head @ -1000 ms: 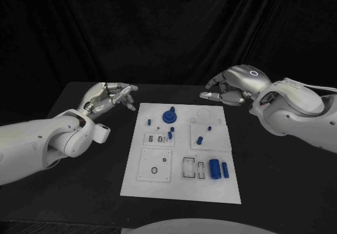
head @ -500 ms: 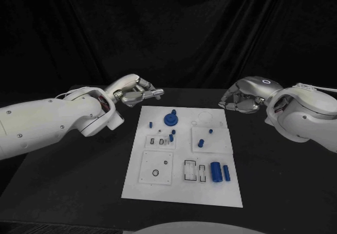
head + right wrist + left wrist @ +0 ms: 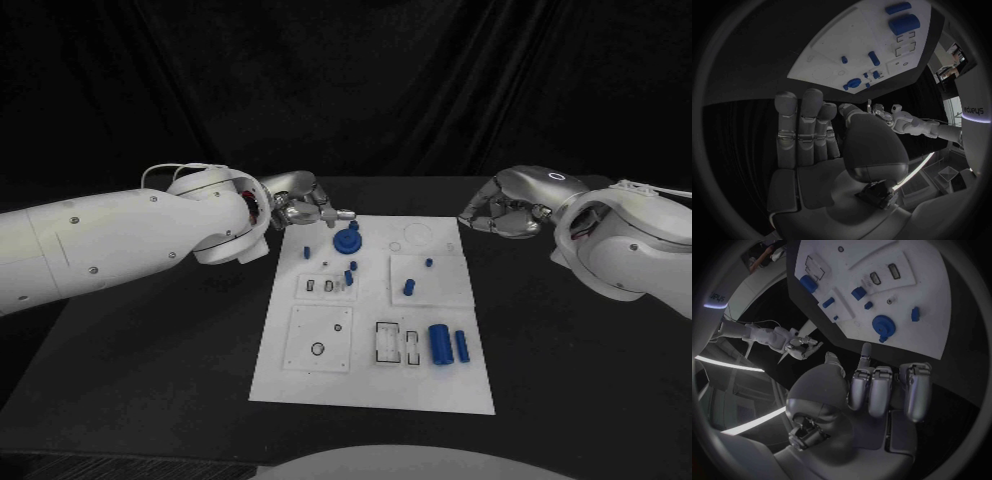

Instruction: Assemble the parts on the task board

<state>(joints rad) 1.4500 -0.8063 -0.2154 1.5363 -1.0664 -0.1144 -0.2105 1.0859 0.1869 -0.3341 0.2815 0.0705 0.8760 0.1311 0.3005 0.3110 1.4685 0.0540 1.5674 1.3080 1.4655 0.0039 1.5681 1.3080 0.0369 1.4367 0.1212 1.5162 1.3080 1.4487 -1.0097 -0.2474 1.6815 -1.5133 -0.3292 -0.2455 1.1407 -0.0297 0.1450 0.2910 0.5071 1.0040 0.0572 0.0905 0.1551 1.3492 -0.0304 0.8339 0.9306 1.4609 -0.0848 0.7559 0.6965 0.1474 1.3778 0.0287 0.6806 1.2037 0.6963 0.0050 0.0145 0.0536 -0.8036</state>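
Black table (image 3: 144,340), black curtain behind. White task board (image 3: 378,320) lies mid-table, long axis running away from the robot.

Left hand (image 3: 300,208) hovers at the board's far left corner, just beside the blue gear part (image 3: 346,241); one finger stretched out, the others curled, holding nothing. In the left wrist view the stretched finger points toward the gear, with nothing between.

Right hand (image 3: 505,212) sits off the board's far right corner, over bare table; fingers together, thumb tucked across, nothing in it.

Parts on board: one gear, two blue cylinders (image 3: 449,345) side by side near the right edge, about six small blue pegs (image 3: 410,288) mid-board, though the count is uncertain at this size.
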